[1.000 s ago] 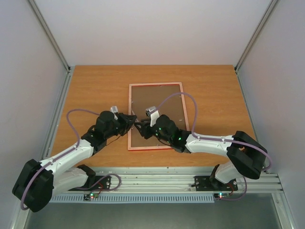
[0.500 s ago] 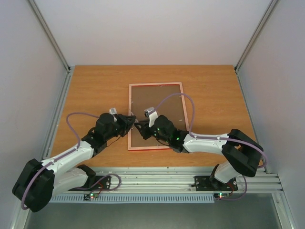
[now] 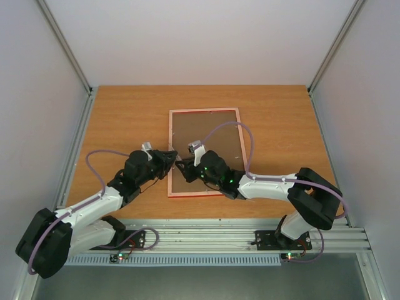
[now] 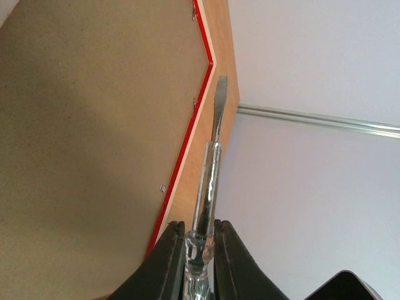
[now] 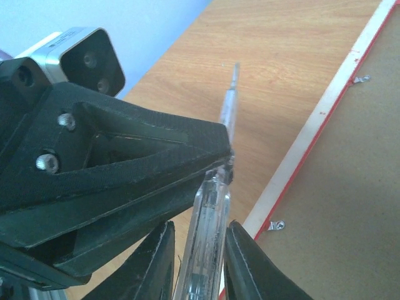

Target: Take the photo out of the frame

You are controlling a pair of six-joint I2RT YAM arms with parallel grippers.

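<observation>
Clamping a screwdriver [image 4: 209,169] by its clear handle with the left jaws, shut fully on it, flat blade pointing away along the left edge of the frame [image 3: 236,134] and over the bare strip of worktop [image 3: 125,119] just beside that edge. Flanking the same clear handle with the right jaws, drawn narrow on either side of it and nose to nose with the left pair; cannot tell whether pressing on it yet or only bracketing it. Reads as a handover of the tool just off the frame's left edge. Lying flat and face down mid-worktop, the frame shows only its brown backing board [image 3: 206,134] ringed by the thin red rim, with small metal tabs [image 4: 163,187] along the rim pinning the board in. No sign of the photo from any view; judged to be inside the frame, under the board, picture side down. Likely light, thin and floppy, quick to crease or take fingermarks, so best left alone until the tabs are levered aside with the blade and the stiff board lifted by one edge. Then pinch only the white margin at a corner and slide or peel gently, keeping the frame pressed flat with the other jaws.
</observation>
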